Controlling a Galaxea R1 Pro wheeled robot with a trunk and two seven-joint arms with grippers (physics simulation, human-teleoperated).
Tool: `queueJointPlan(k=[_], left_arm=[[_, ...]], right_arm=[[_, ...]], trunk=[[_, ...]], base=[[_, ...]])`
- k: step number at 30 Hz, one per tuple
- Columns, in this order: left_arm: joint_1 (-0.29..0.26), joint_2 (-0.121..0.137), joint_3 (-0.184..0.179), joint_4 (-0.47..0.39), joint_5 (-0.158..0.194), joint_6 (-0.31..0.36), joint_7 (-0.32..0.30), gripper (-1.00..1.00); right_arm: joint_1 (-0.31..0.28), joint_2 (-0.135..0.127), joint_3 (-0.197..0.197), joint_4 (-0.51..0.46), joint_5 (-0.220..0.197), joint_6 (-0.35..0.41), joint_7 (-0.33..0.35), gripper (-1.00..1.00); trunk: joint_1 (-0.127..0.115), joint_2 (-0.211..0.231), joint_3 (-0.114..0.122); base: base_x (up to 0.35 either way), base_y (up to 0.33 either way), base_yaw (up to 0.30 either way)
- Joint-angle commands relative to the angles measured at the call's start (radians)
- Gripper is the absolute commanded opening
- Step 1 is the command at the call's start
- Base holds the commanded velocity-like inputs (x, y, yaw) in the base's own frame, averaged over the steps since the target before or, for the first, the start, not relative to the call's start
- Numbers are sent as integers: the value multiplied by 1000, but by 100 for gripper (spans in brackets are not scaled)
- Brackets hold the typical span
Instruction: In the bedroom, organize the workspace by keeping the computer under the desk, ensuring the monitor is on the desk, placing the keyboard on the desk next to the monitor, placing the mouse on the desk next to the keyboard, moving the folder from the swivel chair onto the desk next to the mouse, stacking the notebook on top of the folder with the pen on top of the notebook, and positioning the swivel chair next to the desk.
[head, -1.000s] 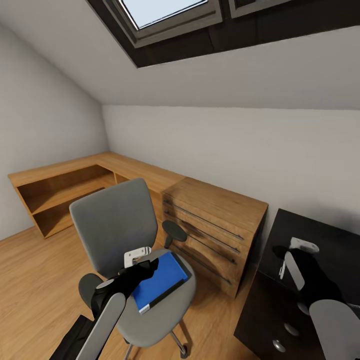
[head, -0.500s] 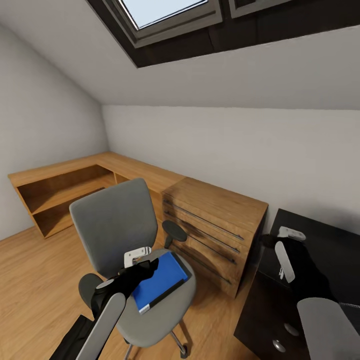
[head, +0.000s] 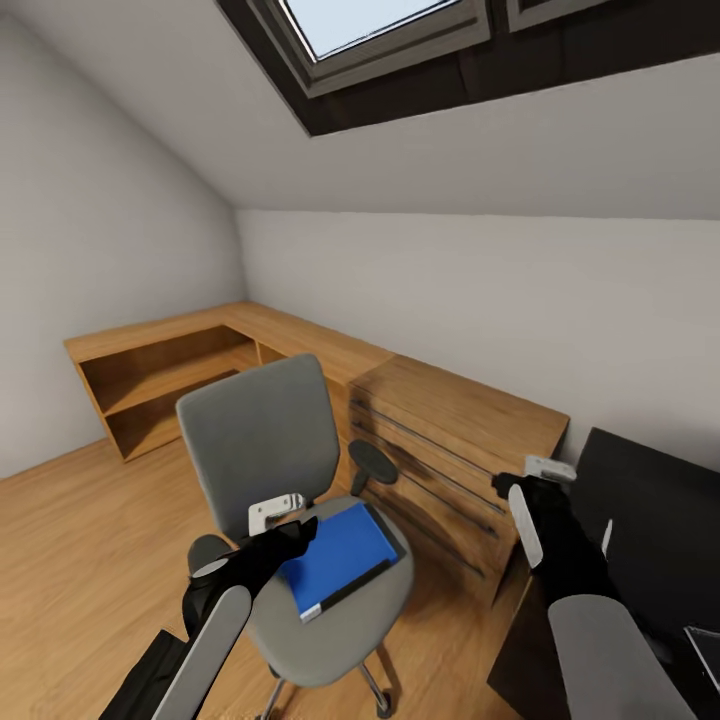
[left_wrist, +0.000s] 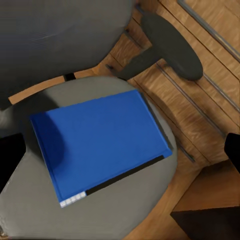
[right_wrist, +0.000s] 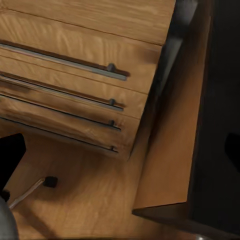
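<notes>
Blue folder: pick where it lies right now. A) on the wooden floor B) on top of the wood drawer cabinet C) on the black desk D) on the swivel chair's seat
D: the blue folder lies flat on the grey seat of the swivel chair, with the left end effector above its near edge.

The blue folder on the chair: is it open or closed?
Closed. The folder lies flat on the swivel chair seat, cover shut, dark edge showing along one side.
</notes>
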Motion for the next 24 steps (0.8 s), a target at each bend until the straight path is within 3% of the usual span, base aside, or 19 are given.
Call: queueJointPlan(k=[1, 5, 9, 24], left_arm=[[-1, 1, -2, -1, 10, 0, 10, 100], [-1, 1, -2, -1, 10, 0, 10, 100], [-1, 2, -1, -1, 9, 0, 10, 100], [-1, 4, 5, -1, 8, 0, 10, 100]], right_arm=[[0, 4, -1, 0, -5, 2, -8, 100], [0, 13, 13, 3, 8, 1, -10, 100], [2, 17, 63, 5, 14, 0, -10, 100], [3, 17, 75, 23, 13, -1, -3, 100]], trunk=[[0, -1, -1], [0, -1, -1], [0, -1, -1], [0, -1, -7]], base=[[0, 0, 264], [0, 0, 265], [0, 0, 266], [0, 0, 267]])
